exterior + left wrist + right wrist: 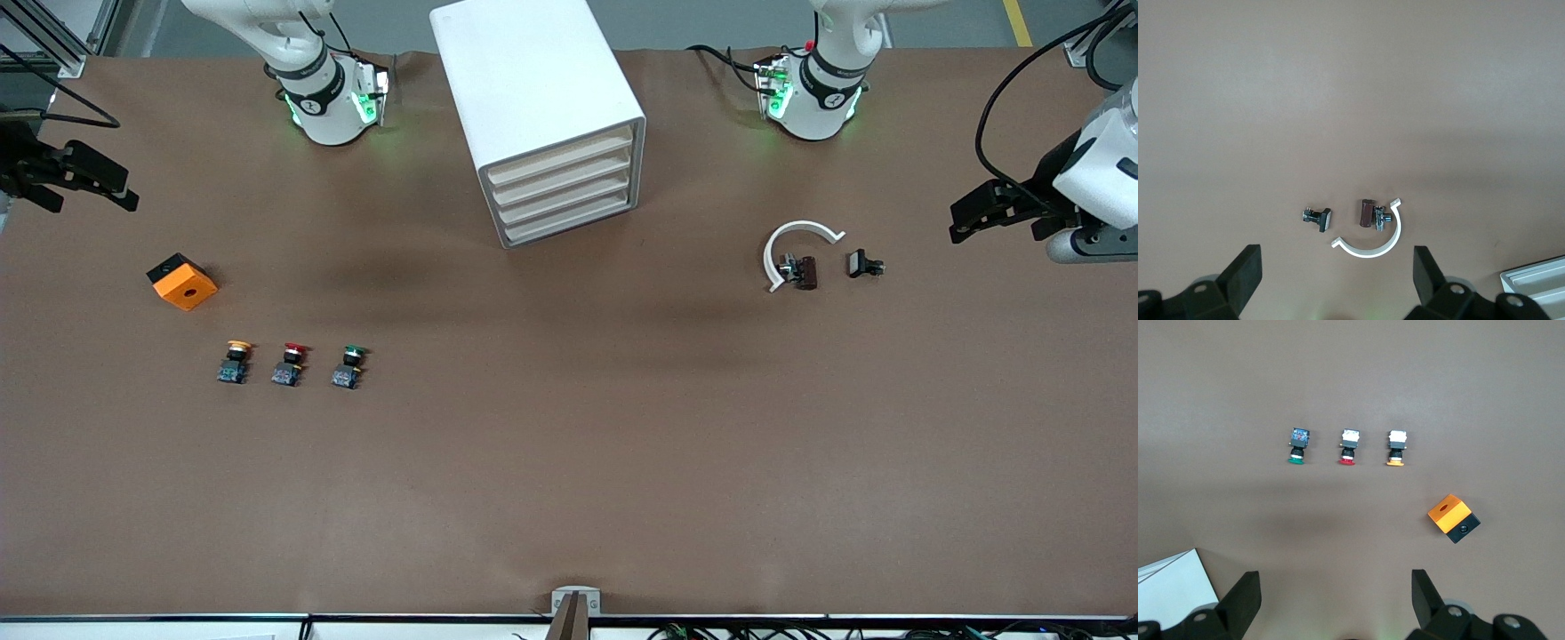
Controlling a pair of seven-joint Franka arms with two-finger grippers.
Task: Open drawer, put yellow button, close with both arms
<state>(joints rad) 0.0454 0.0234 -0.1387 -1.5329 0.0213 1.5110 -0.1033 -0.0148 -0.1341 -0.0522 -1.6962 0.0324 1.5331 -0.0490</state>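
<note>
My left end effector (pixel 965 222) and right end effector (pixel 124 197) hover released; the yellow button (pixel 1396 449) lies under the right, all 4 drawers (pixel 564 194) shut.

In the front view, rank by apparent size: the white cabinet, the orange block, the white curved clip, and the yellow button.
Largest to smallest:
1. White boxy cabinet with four drawers
2. White curved plastic clip
3. Orange block with black side; close to the clip, so that order is unsure
4. Yellow-capped push button
</note>
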